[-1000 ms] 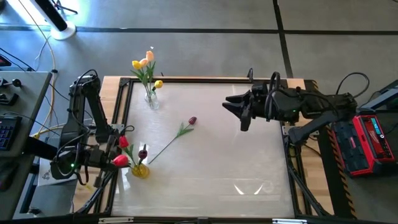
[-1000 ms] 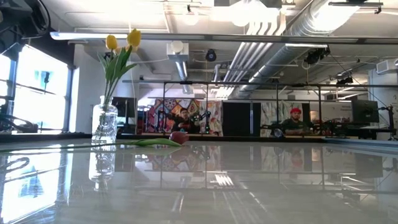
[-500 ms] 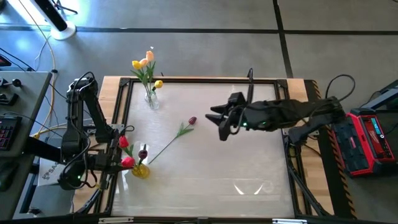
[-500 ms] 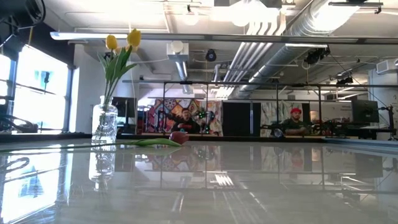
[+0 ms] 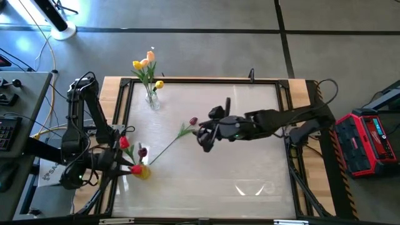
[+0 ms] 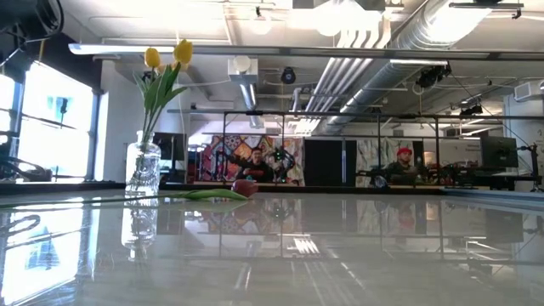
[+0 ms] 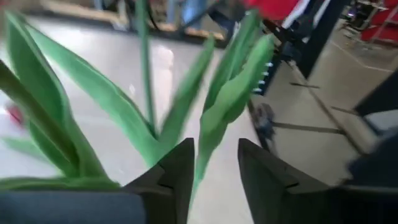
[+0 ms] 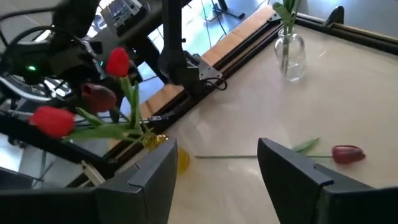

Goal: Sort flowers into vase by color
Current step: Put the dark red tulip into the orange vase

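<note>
1. One maroon tulip (image 5: 192,121) lies loose mid-table, thin green stem trailing toward the near left; by my reading it alone is left to sort.
2. Yellow and peach tulips (image 5: 144,64) fill the far-left clear vase (image 5: 152,100); red ones (image 5: 125,142) the near-left vase (image 5: 142,172).
3. Right gripper (image 5: 204,134) hovers open just right of the tulip's head.
4. Left gripper (image 7: 212,163), at the red bunch, shows parted fingers with a leaf between; cannot tell if it grips.

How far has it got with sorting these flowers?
Mostly done, it seems. Yellow and peach tulips stand in the clear vase; red and maroon ones sit in the yellow vase. The open right end effector nears the last maroon tulip lying on the table.
</note>
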Robot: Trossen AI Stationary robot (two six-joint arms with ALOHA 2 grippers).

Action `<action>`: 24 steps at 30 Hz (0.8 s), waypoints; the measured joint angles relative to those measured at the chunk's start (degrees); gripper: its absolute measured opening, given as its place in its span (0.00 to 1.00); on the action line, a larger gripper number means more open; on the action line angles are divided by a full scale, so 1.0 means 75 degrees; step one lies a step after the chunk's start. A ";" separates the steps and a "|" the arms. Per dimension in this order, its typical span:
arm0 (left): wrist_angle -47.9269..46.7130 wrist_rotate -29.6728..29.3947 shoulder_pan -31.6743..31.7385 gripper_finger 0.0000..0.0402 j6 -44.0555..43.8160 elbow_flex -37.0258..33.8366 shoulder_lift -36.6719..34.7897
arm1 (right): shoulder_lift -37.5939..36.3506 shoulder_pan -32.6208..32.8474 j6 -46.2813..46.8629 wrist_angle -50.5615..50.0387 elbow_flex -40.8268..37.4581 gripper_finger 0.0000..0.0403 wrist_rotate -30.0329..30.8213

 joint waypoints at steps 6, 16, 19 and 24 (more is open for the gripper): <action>0.0001 0.0937 0.0000 0.37 -0.0128 0.0543 -0.0383 | 0.0545 -0.0211 -0.0286 0.0663 0.0000 0.52 -0.0175; -0.0001 0.1096 0.0000 0.36 0.1774 0.2011 -0.1084 | 0.1532 -0.0730 -0.1031 0.0485 0.0000 0.52 -0.1237; 0.0000 0.0959 0.0007 0.36 0.2494 0.2421 -0.1333 | 0.1708 -0.0884 -0.1371 0.0294 0.0000 0.52 -0.1468; 0.0004 0.0498 0.0230 0.36 0.3207 0.2854 -0.1719 | 0.1815 -0.1220 -0.2160 0.0217 0.0000 0.52 -0.1578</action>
